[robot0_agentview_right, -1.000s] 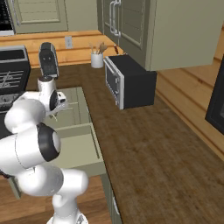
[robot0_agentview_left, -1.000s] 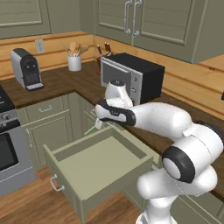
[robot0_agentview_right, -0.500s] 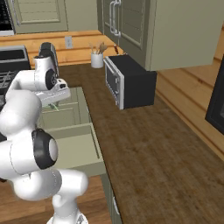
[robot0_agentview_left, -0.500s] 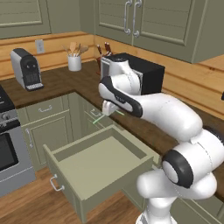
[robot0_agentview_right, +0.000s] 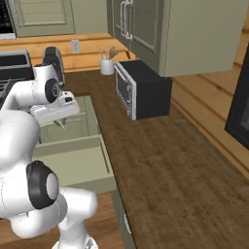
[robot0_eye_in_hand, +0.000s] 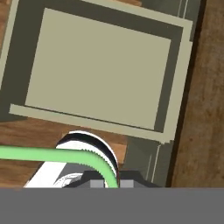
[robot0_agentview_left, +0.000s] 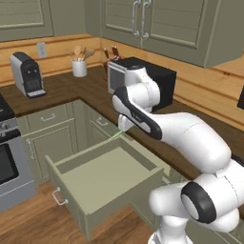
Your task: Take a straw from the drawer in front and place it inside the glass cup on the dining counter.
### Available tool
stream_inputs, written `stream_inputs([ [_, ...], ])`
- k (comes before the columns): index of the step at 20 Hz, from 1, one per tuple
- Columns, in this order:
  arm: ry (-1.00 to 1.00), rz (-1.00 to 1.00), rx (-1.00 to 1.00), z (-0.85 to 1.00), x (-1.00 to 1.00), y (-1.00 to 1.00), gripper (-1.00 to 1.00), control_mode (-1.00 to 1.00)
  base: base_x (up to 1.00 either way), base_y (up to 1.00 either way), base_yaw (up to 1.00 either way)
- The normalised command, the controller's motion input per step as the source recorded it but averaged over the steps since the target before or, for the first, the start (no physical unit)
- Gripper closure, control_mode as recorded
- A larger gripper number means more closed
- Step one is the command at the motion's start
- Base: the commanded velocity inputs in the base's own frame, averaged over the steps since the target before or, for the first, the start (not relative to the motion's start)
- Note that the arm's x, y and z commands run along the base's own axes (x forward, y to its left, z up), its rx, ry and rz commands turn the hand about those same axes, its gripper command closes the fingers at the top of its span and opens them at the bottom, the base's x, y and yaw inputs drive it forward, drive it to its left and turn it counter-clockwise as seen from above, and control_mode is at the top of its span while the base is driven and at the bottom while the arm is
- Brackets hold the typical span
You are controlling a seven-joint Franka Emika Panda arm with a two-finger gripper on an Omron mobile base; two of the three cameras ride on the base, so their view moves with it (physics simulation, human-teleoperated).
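From the hand's camera, one green straw (robot0_eye_in_hand: 52,154) is pinched in the jaws above one open drawer (robot0_eye_in_hand: 103,70).

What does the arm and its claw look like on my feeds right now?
The arm is glossy white, built of fat rounded segments, with dark grey to black rings at its joints. The claw shows as two small grey tips at the hand view's bottom edge. No cables are visible.

No lettering, label, brand or number can be read anywhere.
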Motion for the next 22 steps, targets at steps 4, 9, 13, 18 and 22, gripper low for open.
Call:
stream_inputs([
  [4,0.0,0.0,0.0,0.0,0.0,0.0,1.0,1.0,-1.0,-0.09,-0.04],
  [9,0.0,0.0,0.0,0.0,0.0,0.0,1.0,1.0,-0.88,0.41,0.48],
  [13,0.0,0.0,0.0,0.0,0.0,0.0,1.0,1.0,-0.29,0.48,0.89],
  [18,0.0,0.0,0.0,0.0,0.0,0.0,1.0,1.0,-0.08,0.49,0.88],
  [22,0.0,0.0,0.0,0.0,0.0,0.0,1.0,1.0,-0.02,0.56,0.82],
])
